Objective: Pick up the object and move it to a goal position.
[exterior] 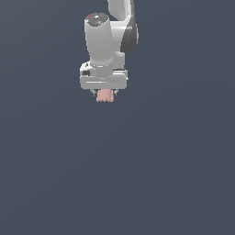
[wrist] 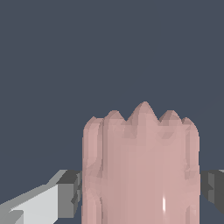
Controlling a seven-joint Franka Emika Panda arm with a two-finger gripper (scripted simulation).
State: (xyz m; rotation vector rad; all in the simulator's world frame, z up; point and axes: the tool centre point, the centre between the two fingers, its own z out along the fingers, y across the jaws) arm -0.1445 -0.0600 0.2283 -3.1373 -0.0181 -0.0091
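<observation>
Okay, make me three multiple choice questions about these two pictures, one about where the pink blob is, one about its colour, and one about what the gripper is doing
1. Where is the object?
A. Lying far from the arm on the ground
B. Right under the gripper, between its fingers
C. On top of the arm's wrist

2. What colour is the object?
A. Bright green
B. Dark blue
C. Salmon pink

3. What is the state of the gripper?
A. Shut on the object
B. Wide open with nothing between its fingers
C. Out of sight in both views

Answers:
1. B: in the exterior view the object sits directly below the white gripper, and the wrist view shows it with a grey finger on each side.
2. C: both views show it as a pale pink, lumpy shape.
3. A: the fingers press against the object's sides in the wrist view.
</observation>
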